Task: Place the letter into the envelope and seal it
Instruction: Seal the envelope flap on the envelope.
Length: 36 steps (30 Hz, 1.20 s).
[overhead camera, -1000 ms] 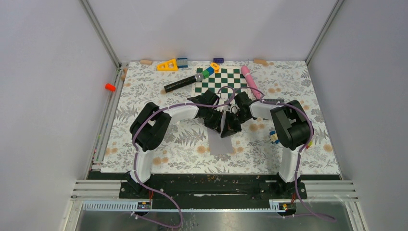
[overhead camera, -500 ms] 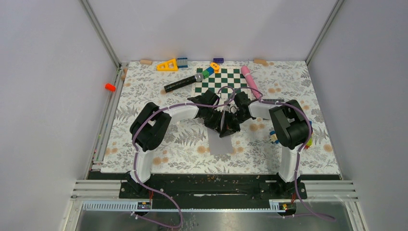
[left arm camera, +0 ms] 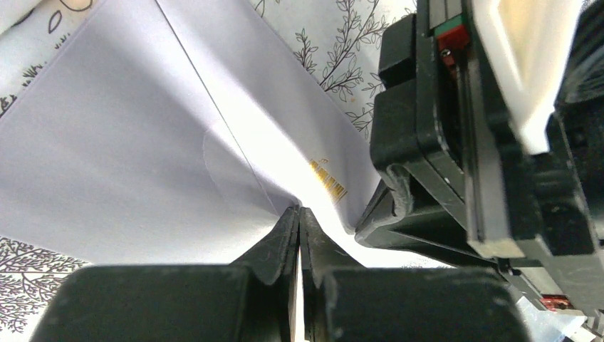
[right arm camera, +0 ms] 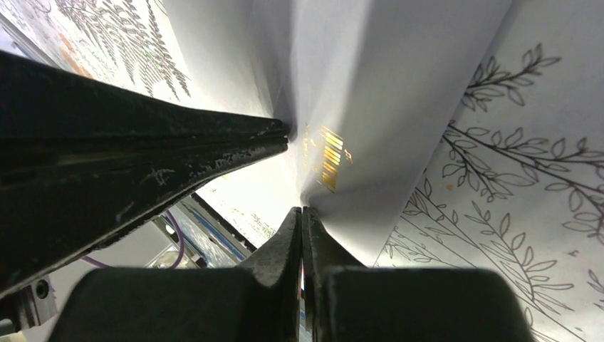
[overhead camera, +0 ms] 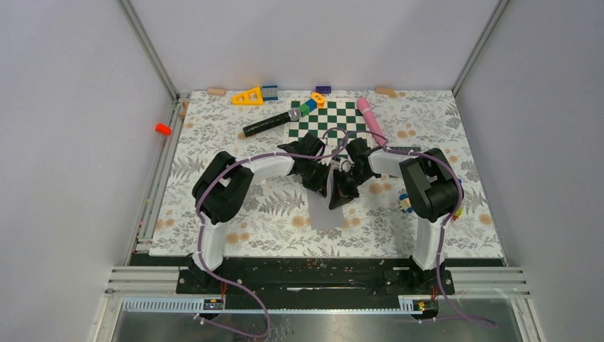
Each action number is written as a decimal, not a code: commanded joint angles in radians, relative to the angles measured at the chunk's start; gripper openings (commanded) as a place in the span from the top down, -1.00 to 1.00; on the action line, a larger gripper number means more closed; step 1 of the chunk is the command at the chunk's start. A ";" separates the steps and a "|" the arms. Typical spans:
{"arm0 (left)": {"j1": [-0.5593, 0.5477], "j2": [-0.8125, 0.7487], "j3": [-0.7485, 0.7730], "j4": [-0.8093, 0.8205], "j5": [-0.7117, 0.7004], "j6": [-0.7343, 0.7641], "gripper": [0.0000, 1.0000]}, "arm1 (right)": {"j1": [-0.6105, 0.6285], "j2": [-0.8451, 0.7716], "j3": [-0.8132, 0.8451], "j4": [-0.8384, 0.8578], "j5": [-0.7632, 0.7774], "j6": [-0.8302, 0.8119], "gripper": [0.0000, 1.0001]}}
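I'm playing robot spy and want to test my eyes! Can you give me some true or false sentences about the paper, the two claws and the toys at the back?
1. The left gripper and the right gripper are both shut on the plain light grey paper envelope. True.
2. The green and white checkered board lies at the near edge of the leaf-patterned table. False: the board lies by the far edge, beyond the grippers.
3. The pink rounded stick lies along the board's right edge. True.
4. The left gripper holds the black microphone with the silver head. False: the microphone lies on the table, left of the board.
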 commanded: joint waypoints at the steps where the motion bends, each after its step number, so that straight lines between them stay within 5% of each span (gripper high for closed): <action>1: -0.010 0.031 -0.004 -0.042 -0.064 0.012 1.00 | 0.005 -0.017 -0.011 -0.075 0.037 -0.065 1.00; 18: -0.014 0.030 -0.007 -0.042 -0.058 0.014 1.00 | 0.006 0.062 0.092 0.035 0.037 0.059 1.00; 36: -0.016 0.023 -0.011 -0.038 -0.065 0.014 1.00 | 0.000 -0.003 -0.015 -0.123 0.029 -0.130 1.00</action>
